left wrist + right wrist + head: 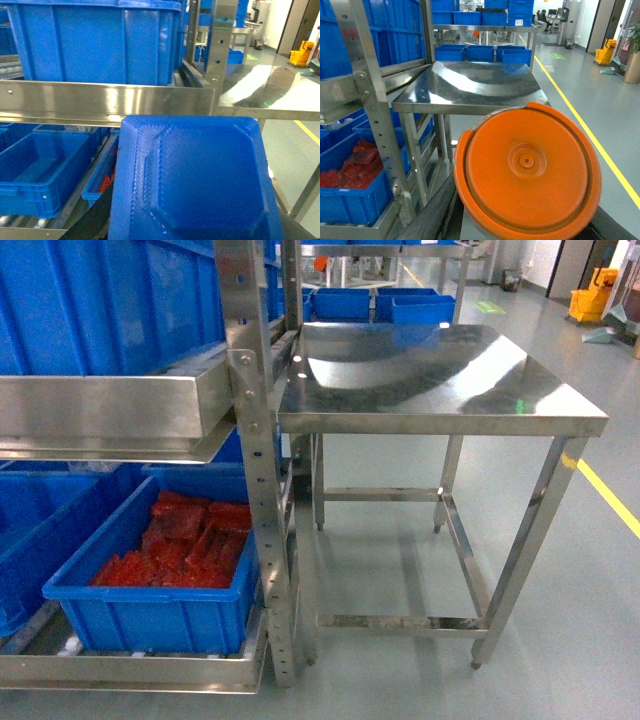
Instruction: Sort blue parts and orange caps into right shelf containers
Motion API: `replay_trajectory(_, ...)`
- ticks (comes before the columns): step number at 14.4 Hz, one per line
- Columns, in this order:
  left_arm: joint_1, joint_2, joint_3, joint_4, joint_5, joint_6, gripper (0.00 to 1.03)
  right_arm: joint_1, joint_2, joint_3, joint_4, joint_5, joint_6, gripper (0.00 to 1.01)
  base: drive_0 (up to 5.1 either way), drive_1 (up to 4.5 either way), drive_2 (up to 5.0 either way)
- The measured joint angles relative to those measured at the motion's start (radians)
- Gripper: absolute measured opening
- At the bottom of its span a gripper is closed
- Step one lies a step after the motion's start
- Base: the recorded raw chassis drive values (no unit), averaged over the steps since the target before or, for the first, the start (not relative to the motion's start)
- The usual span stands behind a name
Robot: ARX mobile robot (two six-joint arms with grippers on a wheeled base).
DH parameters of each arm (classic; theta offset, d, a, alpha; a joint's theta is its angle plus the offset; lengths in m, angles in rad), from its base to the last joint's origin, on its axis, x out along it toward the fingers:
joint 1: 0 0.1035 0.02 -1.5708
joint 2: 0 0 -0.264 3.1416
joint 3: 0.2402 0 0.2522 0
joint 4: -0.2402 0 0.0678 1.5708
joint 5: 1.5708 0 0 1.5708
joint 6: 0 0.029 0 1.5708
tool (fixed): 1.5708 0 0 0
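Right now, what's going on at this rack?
The robot faces a steel rack beside a steel table. A blue part fills the left wrist view and an orange cap the right; both grippers are partly visible. A blue crate on the lower shelf holds red pieces. Nothing lies on the table.

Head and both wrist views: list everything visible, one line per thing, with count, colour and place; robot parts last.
blue part: one, blue, filling the foreground of the left wrist view.
orange cap: one, orange, round, filling the foreground of the right wrist view.
blue crates: several, bright blue, on the steel shelf's levels and farther back.
red parts: a heap, red, inside the lower-shelf crate.
steel shelf: one, silver, left in the head view.
steel table: one, silver, beside the shelf.
mop bucket: one, yellow, far right.
floor line: one, yellow.
grippers: two, dark, partly visible at the bottom of the wrist views.
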Motion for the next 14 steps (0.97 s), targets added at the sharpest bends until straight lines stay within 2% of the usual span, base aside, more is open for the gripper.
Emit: replay_trajectory(14, 0.0, 0.0, 0.0, 0.0, 0.003, 0.0, 0.43, 0.0, 0.0, 0.0, -0.004, -0.002, 0.0, 0.42, -5.1, 2.37, 2.4)
